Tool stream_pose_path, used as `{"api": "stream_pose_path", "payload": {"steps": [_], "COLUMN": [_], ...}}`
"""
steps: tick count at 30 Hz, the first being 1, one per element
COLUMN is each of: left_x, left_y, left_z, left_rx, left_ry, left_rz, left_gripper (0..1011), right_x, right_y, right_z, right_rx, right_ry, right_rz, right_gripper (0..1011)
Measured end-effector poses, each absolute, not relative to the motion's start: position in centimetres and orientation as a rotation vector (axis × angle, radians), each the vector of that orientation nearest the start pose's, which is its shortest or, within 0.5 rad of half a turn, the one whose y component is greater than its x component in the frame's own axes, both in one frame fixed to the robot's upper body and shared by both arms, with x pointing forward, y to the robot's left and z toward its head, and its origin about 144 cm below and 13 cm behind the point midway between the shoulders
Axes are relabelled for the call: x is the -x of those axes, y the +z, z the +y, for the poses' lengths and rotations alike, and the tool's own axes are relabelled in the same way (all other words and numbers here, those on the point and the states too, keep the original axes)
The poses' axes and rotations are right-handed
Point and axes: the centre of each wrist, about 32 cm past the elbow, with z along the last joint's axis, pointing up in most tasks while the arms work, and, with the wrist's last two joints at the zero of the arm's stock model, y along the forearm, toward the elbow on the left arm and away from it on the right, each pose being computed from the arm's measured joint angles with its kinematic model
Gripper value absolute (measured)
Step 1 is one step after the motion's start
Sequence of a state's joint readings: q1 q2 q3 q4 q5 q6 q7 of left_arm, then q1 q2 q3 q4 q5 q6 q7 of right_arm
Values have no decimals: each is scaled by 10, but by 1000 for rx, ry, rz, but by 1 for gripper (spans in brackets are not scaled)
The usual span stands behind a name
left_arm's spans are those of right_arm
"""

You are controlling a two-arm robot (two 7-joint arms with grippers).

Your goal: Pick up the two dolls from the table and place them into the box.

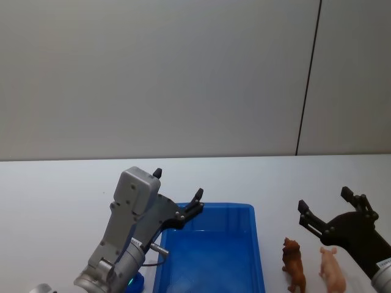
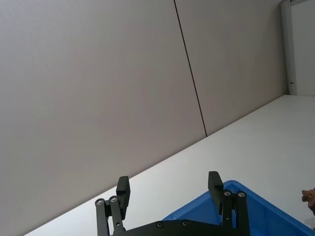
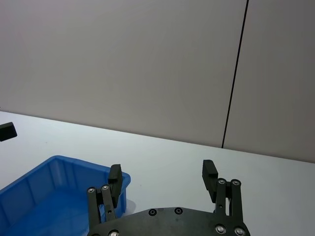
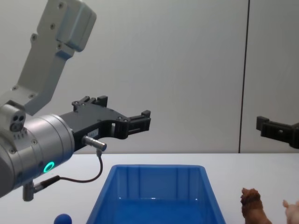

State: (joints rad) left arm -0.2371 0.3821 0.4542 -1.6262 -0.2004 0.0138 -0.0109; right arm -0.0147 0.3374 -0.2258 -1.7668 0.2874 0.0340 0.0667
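As the box [image 1: 259, 251] sits bare inside, brown doll [image 1: 294, 264] beside it.

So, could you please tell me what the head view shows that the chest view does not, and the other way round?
Head view: the layout from above. The right gripper is open with both fingers plain, and a pink figure stands just right of the brown doll. Chest view: heights from the side. The open left gripper hangs well above the rim of the box, and the blue ball sits on the table left of the box. Both: the box, the brown doll on its right, and both grippers.
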Motion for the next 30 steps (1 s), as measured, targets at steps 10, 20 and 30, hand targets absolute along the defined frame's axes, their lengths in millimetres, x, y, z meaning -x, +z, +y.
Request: {"api": "stream_pose_path", "payload": {"steps": [10,20,30], "left_x": [-492,-492,-492], "left_y": [1204,1204,1204], "left_z": [198,198,198], "left_rx": [-61,-61,-61], "left_ry": [1124,1124,1124], "left_rz": [-268,-268,-268], "left_gripper": [1002,1002,1002], "right_x": [-443,-443,-444], "right_y": [1189,1189,1188], "right_z": [-237,-237,-237], "right_rx": [-26,-26,-10], "right_ry": [-1230,-1230,-1247], "right_rz": [-75,-75,-59], "right_gripper": [1001,1001,1001]}}
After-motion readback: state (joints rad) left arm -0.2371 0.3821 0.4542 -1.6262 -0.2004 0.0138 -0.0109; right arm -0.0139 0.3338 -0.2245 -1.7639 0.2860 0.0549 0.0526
